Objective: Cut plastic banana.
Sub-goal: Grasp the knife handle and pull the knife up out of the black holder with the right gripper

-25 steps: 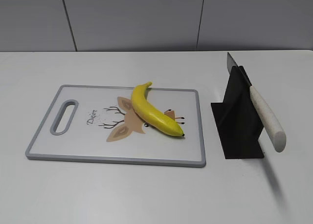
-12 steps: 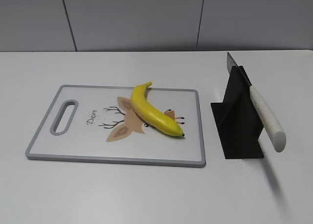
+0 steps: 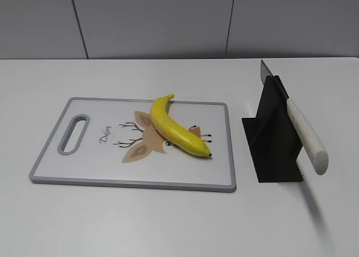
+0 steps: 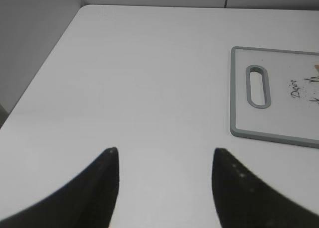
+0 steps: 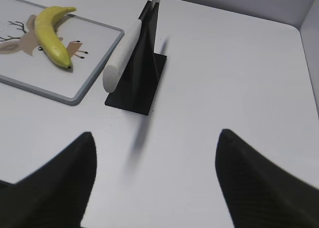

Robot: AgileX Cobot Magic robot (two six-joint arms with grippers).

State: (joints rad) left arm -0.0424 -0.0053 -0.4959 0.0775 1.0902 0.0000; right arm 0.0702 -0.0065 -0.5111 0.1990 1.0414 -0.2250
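The plastic banana [image 3: 176, 128] lies on a white cutting board [image 3: 84, 161] with a grey rim and a deer picture; it also shows in the right wrist view [image 5: 51, 36]. A knife with a white handle [image 3: 305, 134] rests slanted in a black stand [image 3: 273, 139], seen too in the right wrist view [image 5: 121, 56]. Neither gripper shows in the exterior view. My left gripper [image 4: 164, 156] is open and empty over bare table left of the board [image 4: 279, 133]. My right gripper [image 5: 155, 138] is open and empty, near and right of the stand [image 5: 137, 83].
The white table [image 3: 179, 223] ends at a grey wall behind. In the left wrist view the table's left edge [image 4: 35, 83] meets a grey wall. The board's handle slot [image 4: 259, 86] faces my left gripper.
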